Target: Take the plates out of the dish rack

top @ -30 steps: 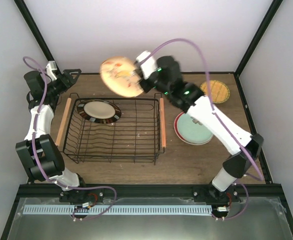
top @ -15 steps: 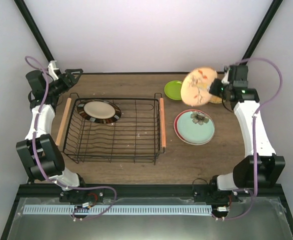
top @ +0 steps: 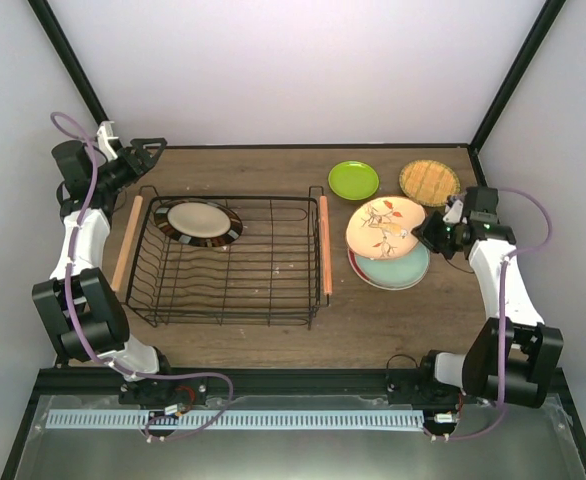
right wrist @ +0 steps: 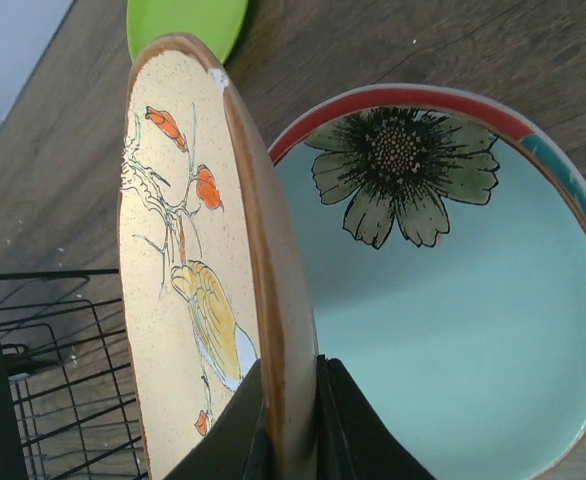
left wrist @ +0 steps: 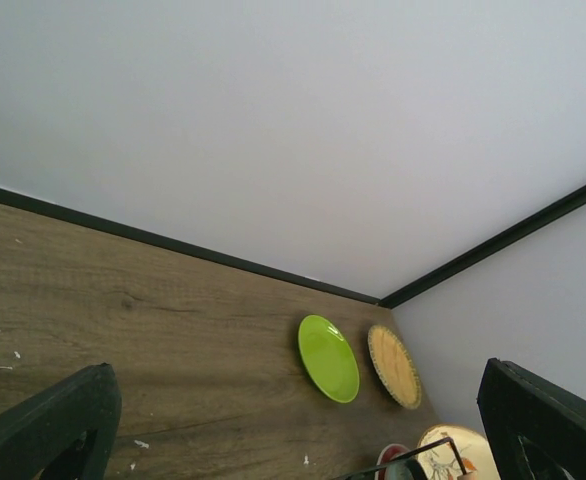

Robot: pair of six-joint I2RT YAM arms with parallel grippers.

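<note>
The black wire dish rack [top: 273, 292] stands left of centre and holds a cream plate with a dark striped rim [top: 203, 220] at its far left. My right gripper [top: 435, 234] is shut on the rim of a beige plate with a bird drawing [top: 383, 228]. It holds the plate tilted just over a pale teal flowered plate with a red edge [top: 405, 270]. The right wrist view shows the fingers [right wrist: 345, 425] clamping the beige plate [right wrist: 178, 250] above the teal plate [right wrist: 443, 330]. My left gripper [top: 148, 150] is open and empty beyond the rack's far left corner.
A lime-green plate [top: 354, 180] and an orange gridded plate [top: 429, 182] lie at the back right; both also show in the left wrist view, the green one [left wrist: 328, 358] and the orange one [left wrist: 393, 365]. Wooden handles [top: 324, 245] flank the rack. Frame posts stand at the back corners.
My right arm has swung the beige plate from above the rack's back edge to the right and lowered it over the teal plate. The left arm has not moved.
</note>
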